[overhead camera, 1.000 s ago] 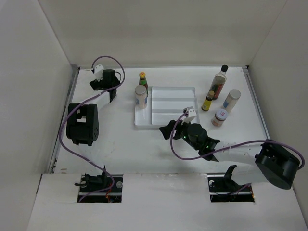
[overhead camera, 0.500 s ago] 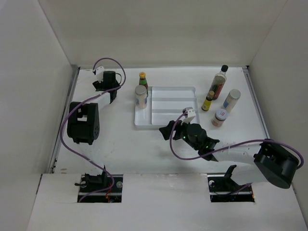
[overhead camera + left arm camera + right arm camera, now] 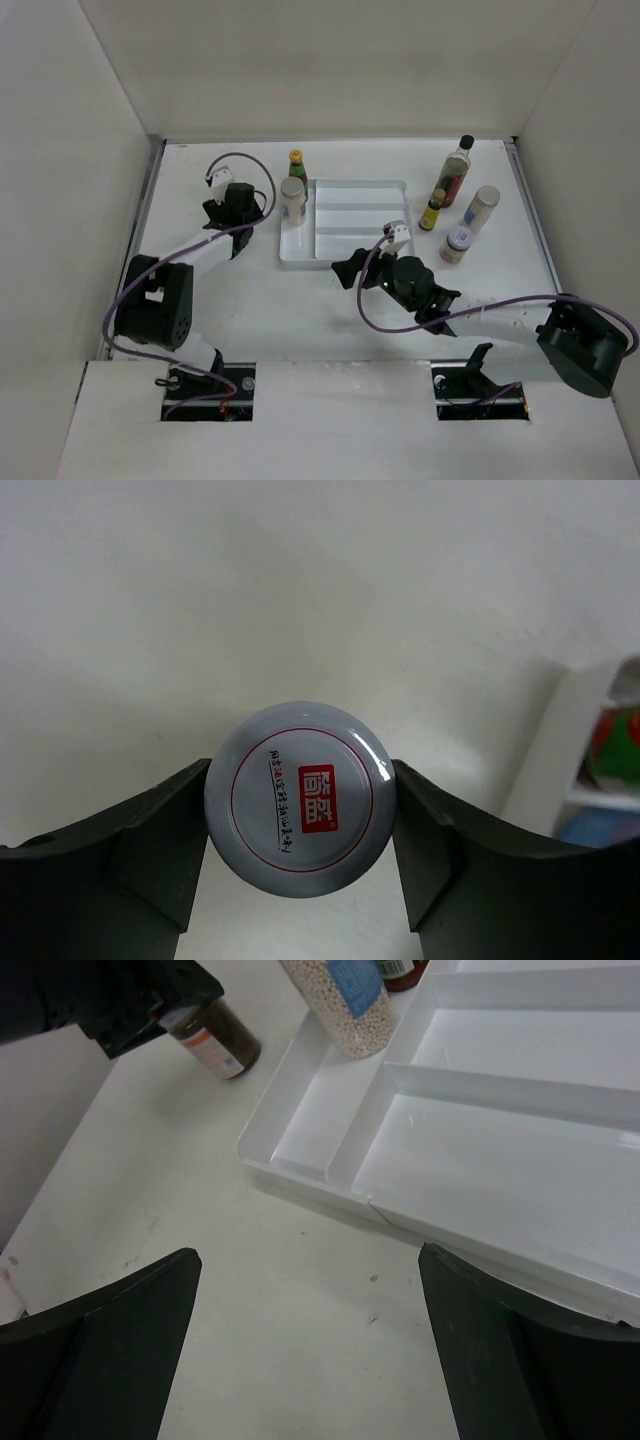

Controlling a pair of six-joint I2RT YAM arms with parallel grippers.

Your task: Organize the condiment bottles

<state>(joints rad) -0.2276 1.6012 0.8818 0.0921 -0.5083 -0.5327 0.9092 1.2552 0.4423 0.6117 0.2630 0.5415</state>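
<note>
Half-spread left hand around spice jar

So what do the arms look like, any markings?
Both alike: white links, black round joint housings, purple cable looped along each. The left claw and right claw have black fingers, a small white block behind. No markings readable.

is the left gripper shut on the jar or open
Shut on it. The left gripper has its black fingers touching both sides of the round grey-lidded jar with the red logo, no gap showing in the wrist view.
</note>
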